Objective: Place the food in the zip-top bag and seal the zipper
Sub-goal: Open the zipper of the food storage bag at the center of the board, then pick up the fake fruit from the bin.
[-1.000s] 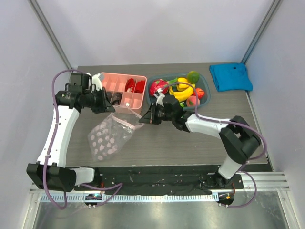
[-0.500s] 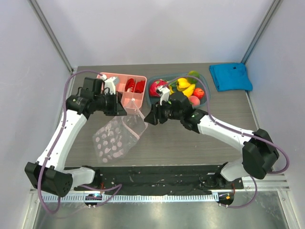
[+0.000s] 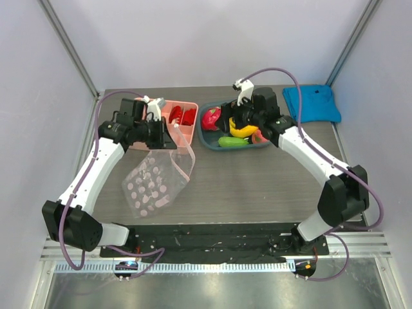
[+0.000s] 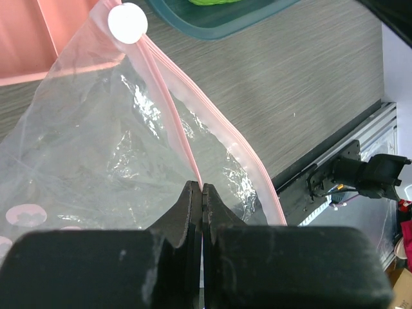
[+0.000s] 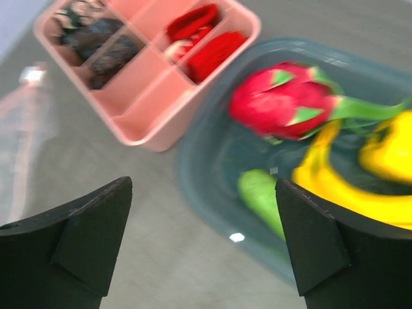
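The clear pink-dotted zip-top bag [image 3: 156,185] lies on the table, its mouth edge lifted. My left gripper [image 3: 170,136] is shut on one pink strip of the zipper [image 4: 172,103]; the other strip [image 4: 233,147] bows away from it, so the mouth stands open. The white slider [image 4: 127,22] sits at the far end. My right gripper [image 5: 203,187] is open and holds nothing. It hovers over the teal tray [image 5: 193,168] of food: pink dragon fruit [image 5: 283,106], green cucumber [image 5: 261,193], yellow bananas [image 5: 325,187] and pepper [image 5: 386,154].
The pink divided box [image 3: 172,119] with red and dark items stands left of the teal tray [image 3: 212,140], just behind my left gripper. A folded blue cloth [image 3: 312,103] lies at the back right. The black base rail runs along the near table edge.
My right gripper has let go of the bag's mouth, opened wide and swung back right over the food tray. My left gripper has shifted right, still holding the strip.
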